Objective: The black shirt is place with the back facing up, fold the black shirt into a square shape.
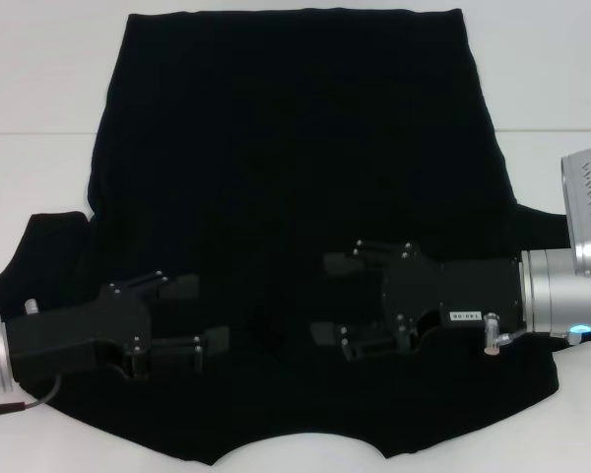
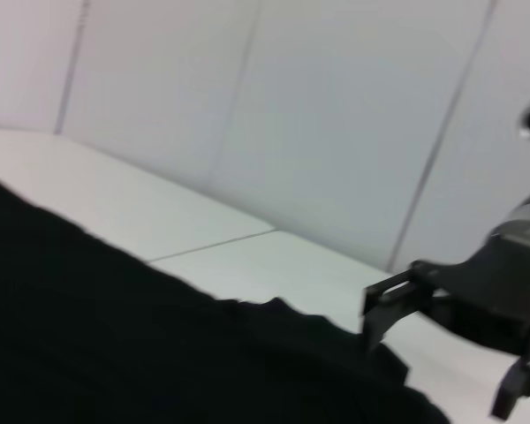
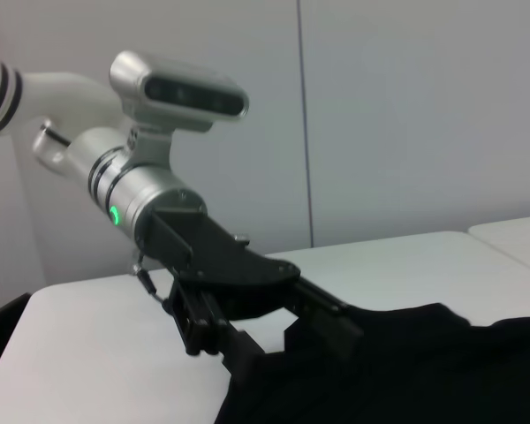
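The black shirt lies spread flat on the white table, with its curved neckline at the near edge and its hem at the far edge. A short sleeve sticks out on each side. My left gripper hovers open over the shirt's near left part, fingers pointing right. My right gripper hovers open over the near right part, fingers pointing left. Neither holds any fabric. The shirt also shows in the left wrist view and the right wrist view.
The left wrist view shows my right gripper farther off above the shirt's edge. The right wrist view shows my left gripper with its silver wrist and camera. A pale wall stands behind the table.
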Motion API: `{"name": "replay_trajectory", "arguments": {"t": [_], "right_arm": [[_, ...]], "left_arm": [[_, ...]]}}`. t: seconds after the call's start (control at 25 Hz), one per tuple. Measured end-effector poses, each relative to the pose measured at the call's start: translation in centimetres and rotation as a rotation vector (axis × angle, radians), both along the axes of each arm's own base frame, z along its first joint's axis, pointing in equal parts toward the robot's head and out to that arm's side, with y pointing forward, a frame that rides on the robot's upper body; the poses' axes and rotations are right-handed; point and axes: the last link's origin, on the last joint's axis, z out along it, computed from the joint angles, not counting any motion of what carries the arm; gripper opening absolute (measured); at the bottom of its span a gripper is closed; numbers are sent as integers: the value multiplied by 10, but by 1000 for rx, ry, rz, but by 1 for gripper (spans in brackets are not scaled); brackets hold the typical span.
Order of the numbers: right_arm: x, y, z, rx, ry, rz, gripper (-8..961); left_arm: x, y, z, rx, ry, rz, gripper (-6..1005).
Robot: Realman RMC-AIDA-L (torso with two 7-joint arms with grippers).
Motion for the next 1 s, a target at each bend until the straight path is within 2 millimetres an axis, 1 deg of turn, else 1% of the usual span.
{"name": "replay_trajectory", "arguments": {"t": [0.16,0.4,0.64,0.76,0.88,1.0], "right_arm": [[2,-3,-2,0,-11,22,915],[5,-6,-2,-2,-15,29,915],[8,-7,-1,3,-11,20,916],[8,-6,1,12,1,7,916],[7,-5,2,20,15,-5,916],[5,-3,2,18,25,-11,916]], "left_arm": [[3,-3,2,-12,-13,-29,930],[2,-9,2,-37,-13,-40,924],[-2,-8,1,-22,-7,-11,918],[-6,-4,5,-11,-28,67,915],[-11,1,14,-22,-49,182,912],[-19,7,30,-36,-47,321,909]]}}
